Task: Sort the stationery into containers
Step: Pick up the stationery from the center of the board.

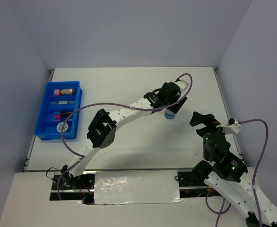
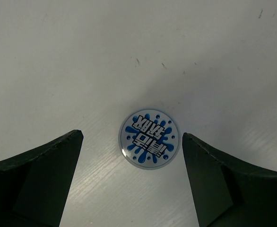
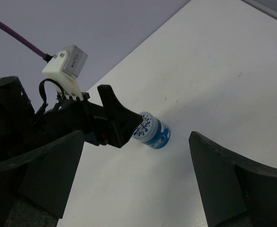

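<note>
Tape roll (image 1: 169, 115): round, blue and white, splash print with lettering on the top face. Location: standing on its flat end on the table (image 1: 129, 85), right of centre, well apart from the tray (image 1: 39, 109) at the far left.

Left claw (image 1: 172, 109): spread wide, holding nothing, poised directly over the roll, one finger to each side, a gap between each finger and the roll's edge.

Right claw (image 1: 203, 121): likewise spread wide and holding nothing, raised near the right side of the table, pointed toward the roll but well short of it.

Tray: bright blue, divided; already stocked with a pink tube (image 1: 64, 91), capped highlighters (image 1: 63, 115) and a second roll (image 1: 62, 126) in the compartment at the near end.

Step in hand (judged): approach to the only loose item seen from the top, grasp not yet made. Next move calls for lowering until the fingers bracket the roll's side wall, closing squarely across its width, lifting, then a long carry leftward to the compartment with the matching roll. Risk: off-centre closing, roll tipped or sent rolling.

View notes: left wrist view alone gives the printed face and the centring between the fingers (slightly off middle). Right wrist view alone gives the side profile, with a left finger tip close by the roll's upper edge. Top view alone gives the tray and the length of the carry.
</note>
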Motion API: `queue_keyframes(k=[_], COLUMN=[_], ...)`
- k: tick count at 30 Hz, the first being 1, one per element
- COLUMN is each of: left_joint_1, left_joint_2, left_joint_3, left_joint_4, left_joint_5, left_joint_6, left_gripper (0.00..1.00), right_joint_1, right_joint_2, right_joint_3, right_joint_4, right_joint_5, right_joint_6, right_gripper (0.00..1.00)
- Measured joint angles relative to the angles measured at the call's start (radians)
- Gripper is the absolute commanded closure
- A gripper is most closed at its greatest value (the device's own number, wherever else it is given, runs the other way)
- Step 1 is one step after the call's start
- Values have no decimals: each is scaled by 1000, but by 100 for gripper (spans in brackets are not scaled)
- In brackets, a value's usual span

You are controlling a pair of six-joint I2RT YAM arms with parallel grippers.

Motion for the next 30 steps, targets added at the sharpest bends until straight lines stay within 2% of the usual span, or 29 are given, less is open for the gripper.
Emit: queue_keyframes(k=[19,23,26,27,28,30], left_joint_1=[1,1,1,2,2,3], left_joint_2=[75,91,111,117,121,124], left_joint_3=[34,34,34,34,34,34], left_joint_4=[41,44,46,44,43,45], left_joint_5=[103,104,105,105,105,109], left_joint_6=[24,22,13,6,-2,-6], left_gripper=[1,4,14,21,32,45], right_joint_1=[0,0,0,0,0,0], right_joint_2=[14,14,14,14,14,12], right_joint_3=[-18,-18,-19,-19,-19,-20], right_joint_4=[55,68,80,85,89,92], right_joint_5=[-62,-69,-71,-73,-73,-77], right_joint_6=[-41,-49,-53,-55,-56,-60], right_gripper=[0,0,0,0,0,0])
